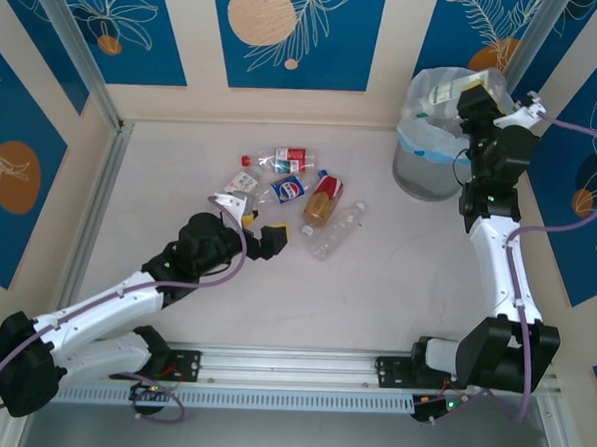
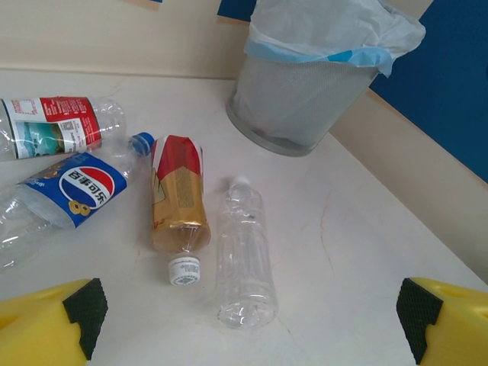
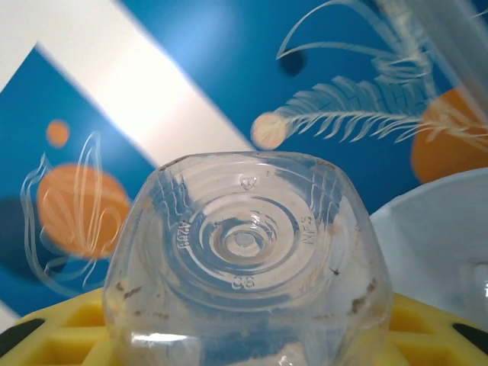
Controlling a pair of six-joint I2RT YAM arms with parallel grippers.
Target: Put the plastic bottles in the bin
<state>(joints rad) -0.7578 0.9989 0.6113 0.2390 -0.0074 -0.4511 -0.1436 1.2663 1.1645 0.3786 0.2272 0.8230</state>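
The table (image 1: 395,289) before me is pale beige and matt, with a few thin marks on it. Along its near edge runs a grey metal rail (image 1: 280,378). Walls (image 1: 193,38) stand at the far, left and right edges. They are cream boards carrying blue panels (image 1: 337,55) with orange discs and white leaf drawings. A metal post (image 1: 72,46) rises at the far left corner. The light is soft and even.

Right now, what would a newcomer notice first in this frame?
The right hand at the far right holds a clear bottle above the bag-lined grey bin, its ribbed base close to the wrist camera. Next come the loose bottles lying mid-table. The amber bottle with a red label is the brightest, and the open left hand is just on their near side.
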